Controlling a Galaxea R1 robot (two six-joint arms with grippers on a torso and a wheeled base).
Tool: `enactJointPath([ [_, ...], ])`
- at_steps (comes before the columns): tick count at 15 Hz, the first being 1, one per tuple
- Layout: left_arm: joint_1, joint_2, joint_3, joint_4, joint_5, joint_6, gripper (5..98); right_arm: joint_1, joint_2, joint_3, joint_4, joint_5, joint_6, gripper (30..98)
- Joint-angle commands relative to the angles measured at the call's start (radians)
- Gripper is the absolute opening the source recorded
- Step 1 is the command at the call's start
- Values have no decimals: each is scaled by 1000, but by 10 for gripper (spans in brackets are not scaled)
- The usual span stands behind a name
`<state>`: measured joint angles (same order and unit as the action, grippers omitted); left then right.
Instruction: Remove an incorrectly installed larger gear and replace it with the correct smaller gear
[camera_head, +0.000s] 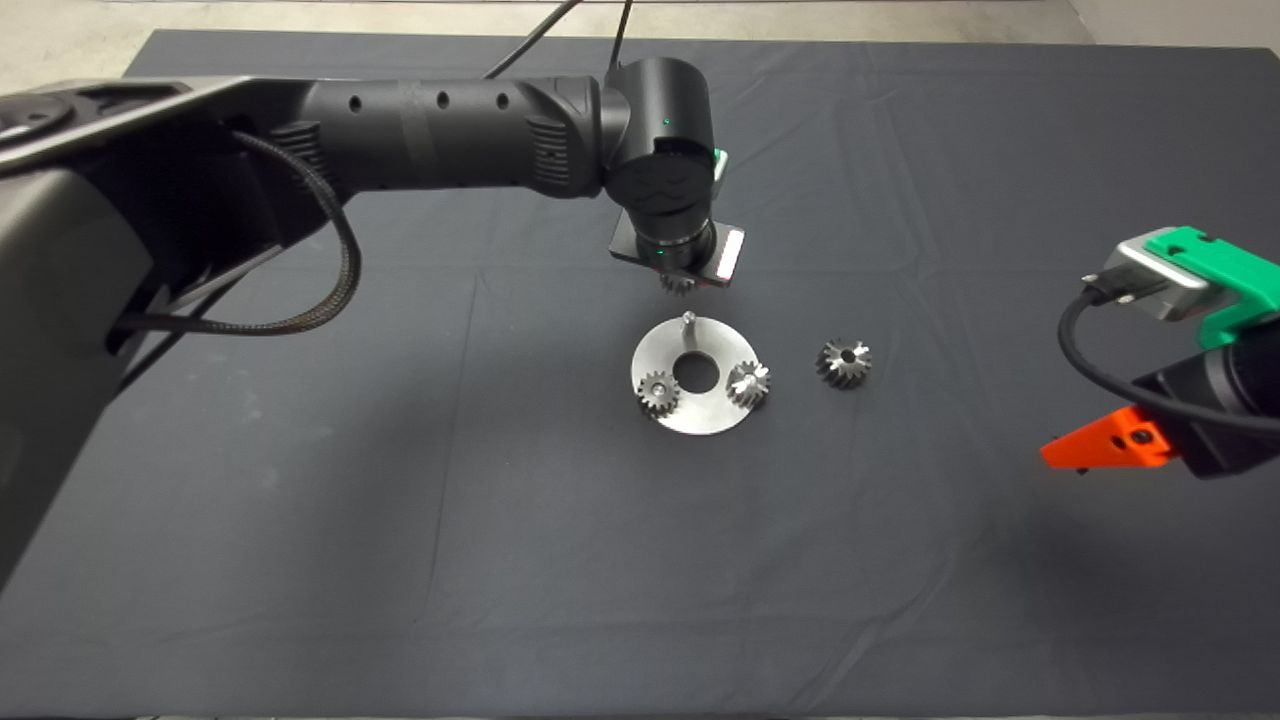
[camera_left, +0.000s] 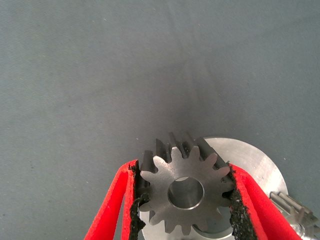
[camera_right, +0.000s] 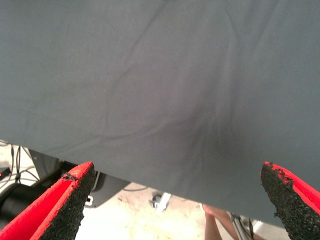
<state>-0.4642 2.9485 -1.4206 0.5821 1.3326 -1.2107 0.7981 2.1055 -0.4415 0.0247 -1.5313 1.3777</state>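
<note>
My left gripper (camera_left: 183, 169) is shut on the smaller gear (camera_left: 185, 192), a silver spur gear with a round centre hole, held by its teeth between both pads. In the head view this gear (camera_head: 677, 285) hangs under the left wrist, just behind and above the bare peg (camera_head: 688, 322) of the steel disc (camera_head: 700, 415). The larger gear (camera_head: 843, 362), dark and cone-like, lies on the mat to the right of the disc. My right gripper (camera_right: 175, 200) is open and empty at the mat's right side, where the head view shows it too (camera_head: 1105, 445).
Two small silver gears sit on the disc, one at its left (camera_head: 658, 392) and one at its right (camera_head: 749, 383). The disc (camera_left: 245, 160) and one of these gears (camera_left: 295, 210) show beneath the held gear. Floor shows beyond the mat edge in the right wrist view.
</note>
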Motion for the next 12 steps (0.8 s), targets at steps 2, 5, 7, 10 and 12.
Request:
enactJointPath([
  [2, -15, 10, -7, -10, -9, 14, 353, 20, 3, 5, 35, -36, 4, 878],
  [5, 1, 11, -10, -11, -9, 23, 353, 20, 3, 6, 35, -36, 4, 878],
  [7, 10, 11, -13, -11, -9, 24, 353, 21, 2, 5, 35, -36, 4, 878],
  [10, 17, 11, -39, -11, -15, 29, 353, 20, 2, 6, 35, -36, 4, 878],
  [12, 42, 14, -58, -11, -15, 57, 353, 20, 2, 5, 35, -36, 4, 878],
])
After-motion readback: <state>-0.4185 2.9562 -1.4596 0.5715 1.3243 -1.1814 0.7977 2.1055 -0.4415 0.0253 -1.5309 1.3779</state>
